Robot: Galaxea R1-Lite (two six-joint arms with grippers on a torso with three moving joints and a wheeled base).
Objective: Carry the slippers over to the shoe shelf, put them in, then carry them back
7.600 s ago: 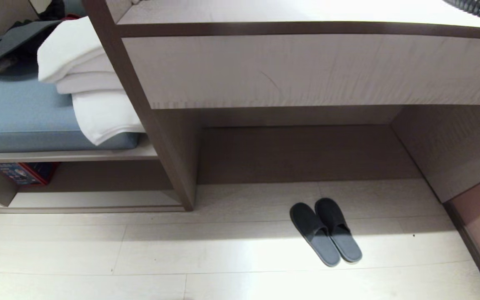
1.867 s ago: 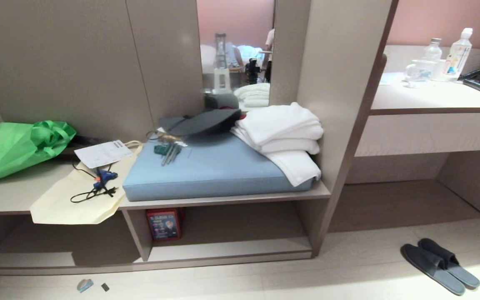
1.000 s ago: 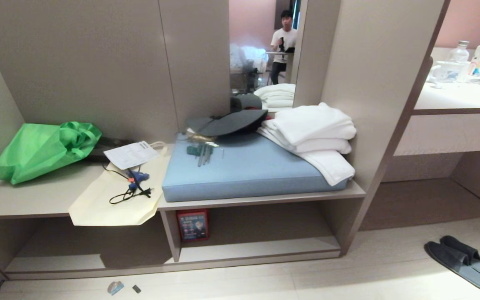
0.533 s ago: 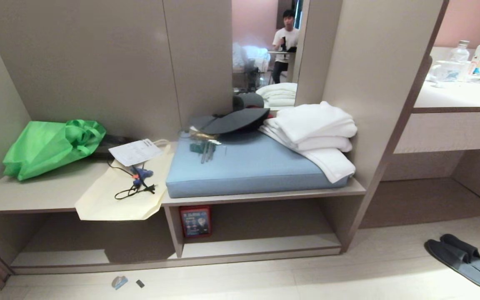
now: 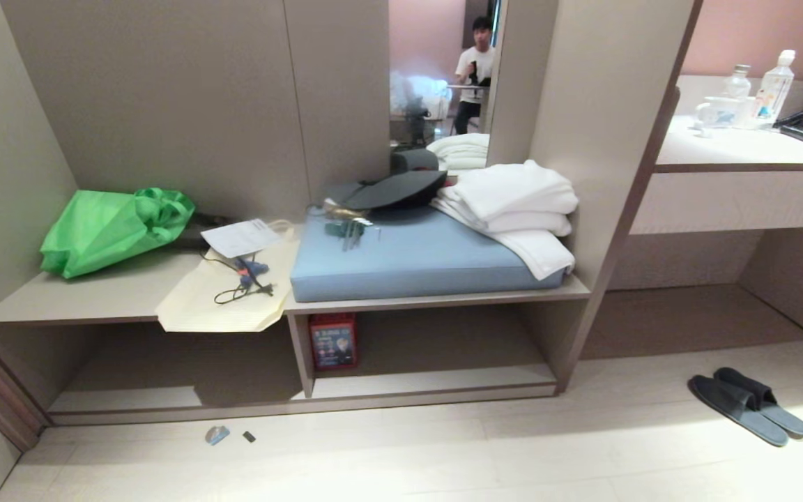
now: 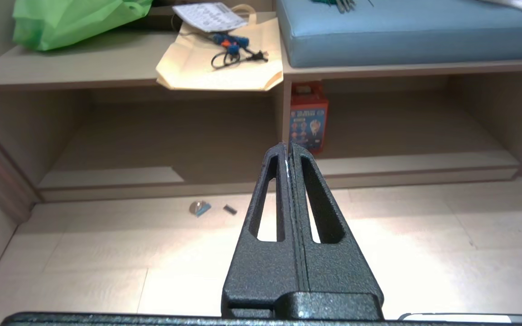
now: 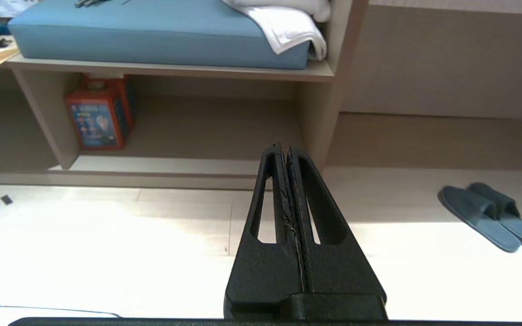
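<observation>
The slippers (image 5: 746,406), a dark pair with grey-blue insoles, lie side by side on the pale floor at the right, in front of the recess under the desk; the right wrist view also has the slippers (image 7: 492,216). The shoe shelf (image 5: 436,382) is the low open compartment under the bench, with a pale base board (image 6: 415,159), left of the slippers. My left gripper (image 6: 288,147) is shut and holds nothing, hanging over the floor before the shelf. My right gripper (image 7: 286,148) is shut and empty too, well left of the slippers. Neither arm shows in the head view.
A red box (image 5: 333,340) stands inside the shelf by its divider. On the bench lie a blue cushion (image 5: 408,261), white towels (image 5: 513,202), a green bag (image 5: 112,226) and a cream tote (image 5: 224,300). Small scraps (image 5: 217,434) lie on the floor. A desk with bottles (image 5: 757,90) is at right.
The whole picture has shifted as the camera moved; the bench now sits a little higher and smaller in view. The slippers lie where they were on the floor. Both grippers stay shut.
</observation>
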